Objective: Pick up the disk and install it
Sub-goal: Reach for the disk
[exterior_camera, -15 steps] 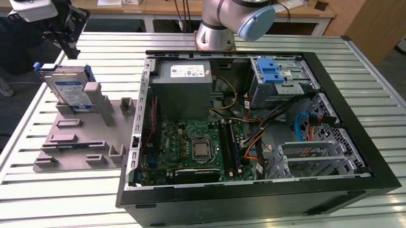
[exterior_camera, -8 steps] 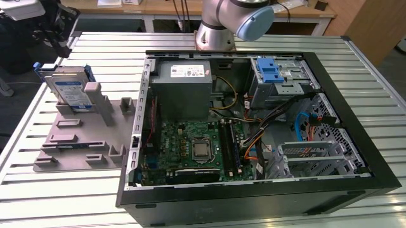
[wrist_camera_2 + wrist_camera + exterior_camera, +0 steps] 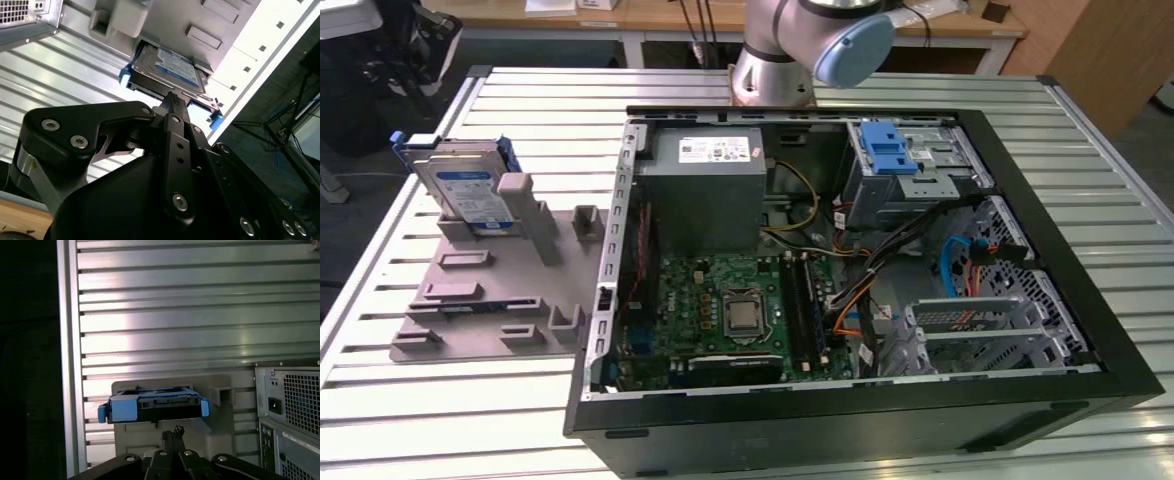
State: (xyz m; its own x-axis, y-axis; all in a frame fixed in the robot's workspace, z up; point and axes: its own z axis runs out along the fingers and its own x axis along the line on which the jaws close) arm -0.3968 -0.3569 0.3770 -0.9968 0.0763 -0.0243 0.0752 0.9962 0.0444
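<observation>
You have a slatted metal worktop (image 3: 454,400) under the arm (image 3: 781,60), with wooden desks (image 3: 654,15) in the room behind its far edge.

An open black computer case (image 3: 854,430) takes up the middle of the worktop and the side at the exterior view's right. Inside it:
- A green circuit board (image 3: 720,310) lies flat on the bottom.
- A grey metal box (image 3: 700,190) with a small white sticker sits toward the far edge.
- A silver cage (image 3: 941,165) with a blue latch (image 3: 887,150) is in the far corner at the exterior view's right.
- Coloured cables (image 3: 854,290) run between them.

Beside the case, along the worktop's edge at the exterior view's left, lies a grey plastic holder (image 3: 494,290) with several raised slots.

The disk (image 3: 464,190) stands on its edge in the slot of that holder nearest the worktop's far corner at the exterior view's left. Its white and blue label faces the near edge and its blue bracket wraps its sides.

Your gripper (image 3: 172,97) shows in both wrist views with its fingertips pressed together and nothing between them. In the second wrist view the disk (image 3: 170,70) sits just past the fingertips, apart from them, with its labelled face tilted toward the camera. In the first wrist view the gripper (image 3: 176,431) points at the narrow connector edge of the disk (image 3: 152,405), a gap of grey holder showing between the two.
</observation>
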